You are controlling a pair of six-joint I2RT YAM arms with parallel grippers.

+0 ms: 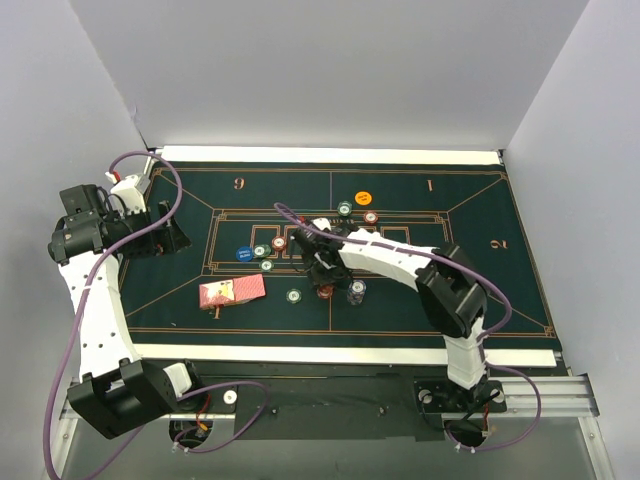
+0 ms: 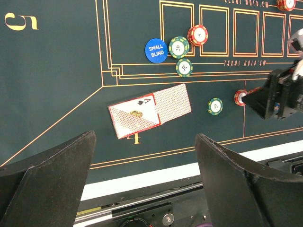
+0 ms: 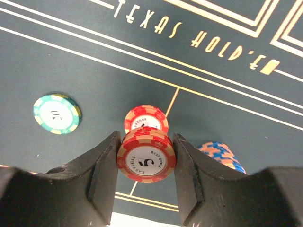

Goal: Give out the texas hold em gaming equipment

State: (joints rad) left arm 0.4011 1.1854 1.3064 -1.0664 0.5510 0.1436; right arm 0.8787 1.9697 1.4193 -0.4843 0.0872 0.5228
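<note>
**RED CHIPS CLAMPED IN RIGHT GRIPPER**

A stack of red chips, the top one marked 5, is gripped by its edge between the two fingers of the right gripper (image 3: 146, 151), which are closed partway onto it. It is held on the side of the TEXAS HOLD'EM lettering (image 3: 194, 35) nearest the wrist camera. Another red chip (image 3: 146, 119) lies flat between the lettering and the held stack. A green chip (image 3: 57, 113) lies on the same side of the lettering, apart from both. The left gripper (image 2: 146, 137) is spread wide, and nothing is held in it.

Four green chips (image 1: 293, 295) (plus two buttons (image 1: 244, 254))

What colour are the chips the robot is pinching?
The chips are red with peach edge stripes and a white middle; the right wrist view shows them best.
</note>
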